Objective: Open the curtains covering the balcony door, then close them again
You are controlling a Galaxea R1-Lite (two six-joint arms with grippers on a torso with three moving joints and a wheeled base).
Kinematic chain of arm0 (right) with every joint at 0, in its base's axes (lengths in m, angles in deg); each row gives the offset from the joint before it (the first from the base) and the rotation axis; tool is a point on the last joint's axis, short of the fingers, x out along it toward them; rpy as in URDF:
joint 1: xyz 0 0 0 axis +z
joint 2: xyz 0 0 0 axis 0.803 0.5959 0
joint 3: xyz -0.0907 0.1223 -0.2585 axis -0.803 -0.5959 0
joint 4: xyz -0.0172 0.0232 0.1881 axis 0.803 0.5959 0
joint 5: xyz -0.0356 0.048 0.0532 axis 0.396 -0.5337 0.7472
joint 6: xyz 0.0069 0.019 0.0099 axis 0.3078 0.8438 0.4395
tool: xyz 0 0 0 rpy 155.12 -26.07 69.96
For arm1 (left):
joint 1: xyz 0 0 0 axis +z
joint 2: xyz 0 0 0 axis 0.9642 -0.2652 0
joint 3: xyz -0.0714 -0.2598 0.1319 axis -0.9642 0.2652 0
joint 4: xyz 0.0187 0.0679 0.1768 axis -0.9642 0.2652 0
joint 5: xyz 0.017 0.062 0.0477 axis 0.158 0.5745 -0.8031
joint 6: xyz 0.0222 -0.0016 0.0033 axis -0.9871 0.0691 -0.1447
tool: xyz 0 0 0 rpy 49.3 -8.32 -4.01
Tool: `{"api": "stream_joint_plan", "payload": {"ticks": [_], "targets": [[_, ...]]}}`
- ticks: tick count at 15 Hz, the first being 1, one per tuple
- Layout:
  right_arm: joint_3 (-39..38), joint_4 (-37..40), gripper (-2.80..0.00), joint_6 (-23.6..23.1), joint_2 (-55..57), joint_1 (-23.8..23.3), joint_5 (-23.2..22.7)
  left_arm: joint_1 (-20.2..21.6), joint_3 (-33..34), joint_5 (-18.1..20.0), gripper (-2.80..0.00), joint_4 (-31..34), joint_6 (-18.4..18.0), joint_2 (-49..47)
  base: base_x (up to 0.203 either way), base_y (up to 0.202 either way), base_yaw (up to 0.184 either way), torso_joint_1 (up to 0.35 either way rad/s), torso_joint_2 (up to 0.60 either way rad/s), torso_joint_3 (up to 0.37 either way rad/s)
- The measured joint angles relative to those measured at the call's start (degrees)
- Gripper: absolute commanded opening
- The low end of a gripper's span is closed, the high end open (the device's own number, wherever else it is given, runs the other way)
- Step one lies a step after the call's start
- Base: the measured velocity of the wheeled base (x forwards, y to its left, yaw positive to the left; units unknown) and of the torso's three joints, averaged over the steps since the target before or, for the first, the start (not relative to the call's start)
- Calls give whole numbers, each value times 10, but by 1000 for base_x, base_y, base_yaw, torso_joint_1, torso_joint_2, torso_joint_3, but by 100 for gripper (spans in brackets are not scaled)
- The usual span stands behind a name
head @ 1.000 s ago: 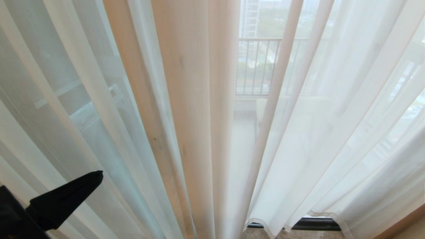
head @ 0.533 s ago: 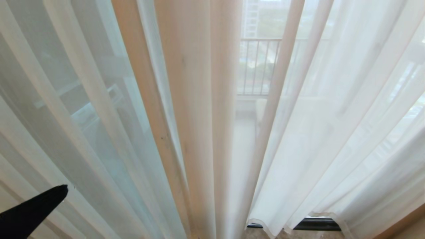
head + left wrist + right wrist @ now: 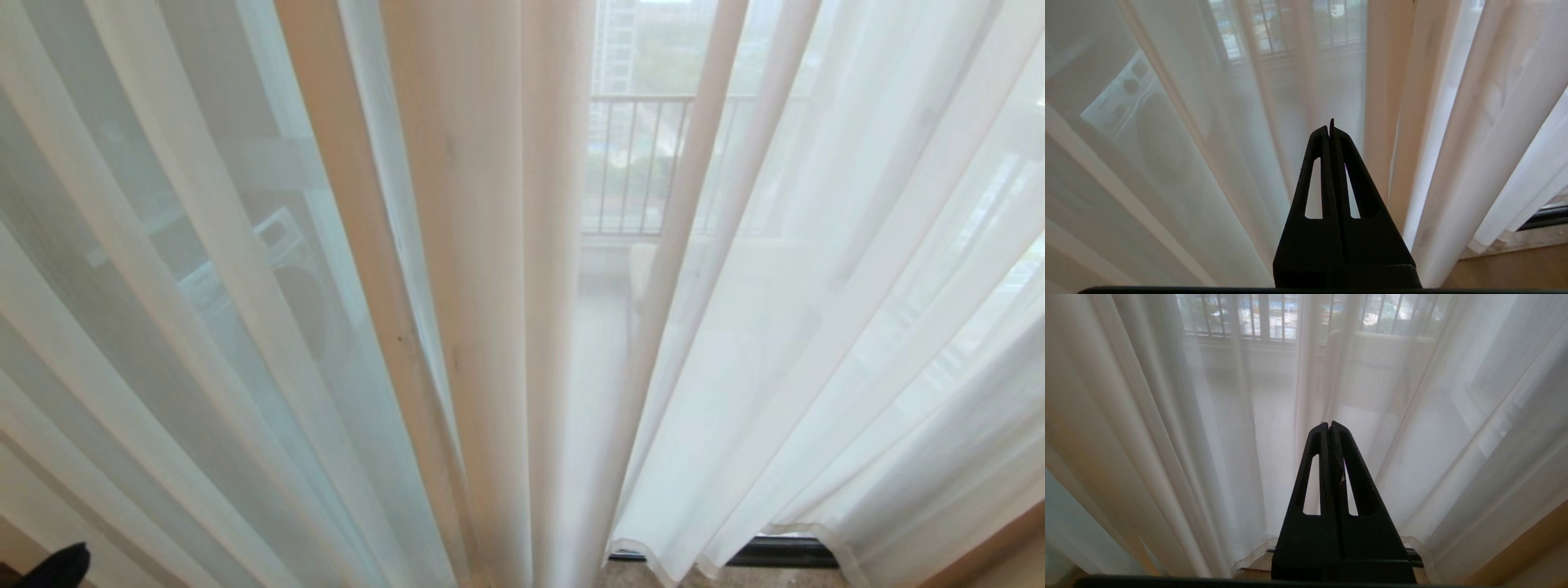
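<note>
while the curtains (image 3: 457,245) hang drawn over the balcony door (image 3: 775,554), left gripper (image 3: 1330,127) and right gripper (image 3: 1329,425) point at the folds, jaws clenched, grasping nothing.

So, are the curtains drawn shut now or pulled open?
Shut: the curtains hang across the whole view, and the balcony railing shows only through the fabric.

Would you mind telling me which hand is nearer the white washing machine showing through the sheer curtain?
Left. The left hand, shut, sits low before the curtain panel veiling the washing machine; the right hand, shut, faces the panels further right.
</note>
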Motion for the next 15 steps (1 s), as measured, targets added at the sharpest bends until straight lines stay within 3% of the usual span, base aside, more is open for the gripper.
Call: {"api": "stream_joint_plan", "payload": {"ticks": [3,6,10,12,15], "targets": [[0,0,-280,0,0,0,0,27,7,0,-280,20,9,20,0,0,0,0,0,0],[0,0,-280,0,0,0,0,72,8,1,-280,96,15,49,0,0,0,0,0,0],[0,0,-280,0,0,0,0,71,8,-12,-280,183,26,116,0,0,0,0,0,0],[0,0,-280,1,0,0,0,67,8,-22,-280,196,57,155,0,0,0,0,0,0],[0,0,-280,1,0,0,0,66,8,-23,-280,197,72,178,0,0,0,0,0,0]]}}
